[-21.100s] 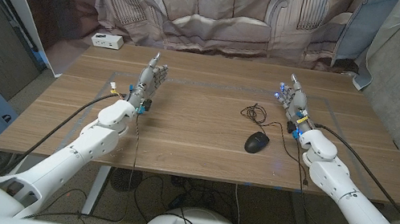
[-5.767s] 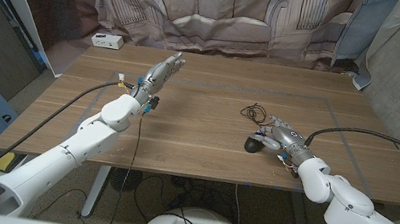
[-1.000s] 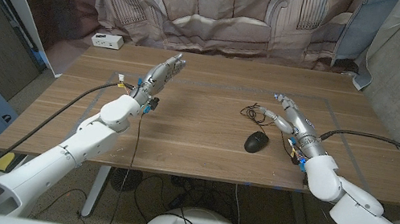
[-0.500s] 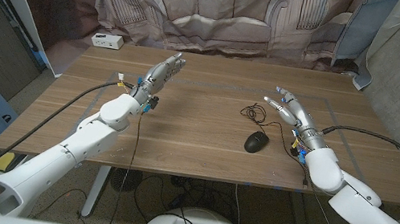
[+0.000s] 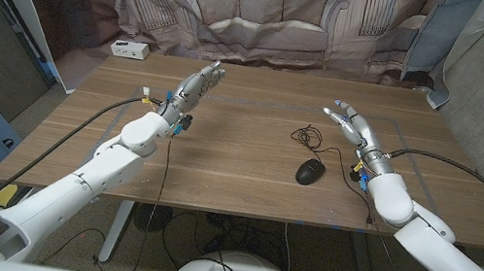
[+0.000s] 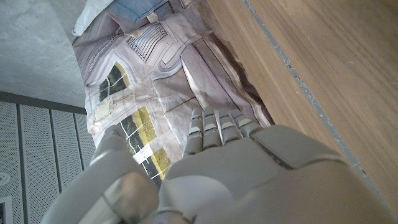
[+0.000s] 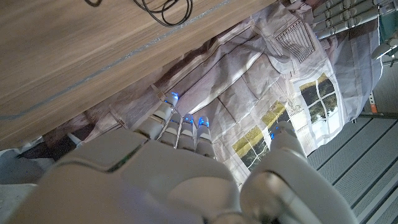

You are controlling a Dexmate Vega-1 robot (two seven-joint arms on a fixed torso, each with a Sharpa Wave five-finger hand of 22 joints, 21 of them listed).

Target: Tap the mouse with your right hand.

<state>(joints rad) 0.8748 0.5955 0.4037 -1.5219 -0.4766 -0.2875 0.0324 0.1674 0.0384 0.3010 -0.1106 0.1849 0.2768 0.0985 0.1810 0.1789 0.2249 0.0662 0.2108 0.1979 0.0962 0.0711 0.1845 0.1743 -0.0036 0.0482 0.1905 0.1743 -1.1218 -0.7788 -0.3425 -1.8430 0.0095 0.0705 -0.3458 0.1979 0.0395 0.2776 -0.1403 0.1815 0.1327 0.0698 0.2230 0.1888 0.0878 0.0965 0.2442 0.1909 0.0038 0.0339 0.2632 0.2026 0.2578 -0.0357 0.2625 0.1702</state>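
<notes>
Hovering above worktop [image 5: 248, 156], right hand [image 5: 354, 125] fingers apart, empty — black mouse [image 5: 311, 172] just beside, untouched; left hand [image 5: 196, 86] raised, fingers straight, close together, empty.

white jointed arms [image 5: 108, 172], grey hands [image 5: 355, 127], black cables [image 5: 85, 132], blue fingertip lights

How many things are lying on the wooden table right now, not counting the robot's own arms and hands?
2: a black mouse with its coiled cable right of centre, and a small white box at the far left corner.
</notes>
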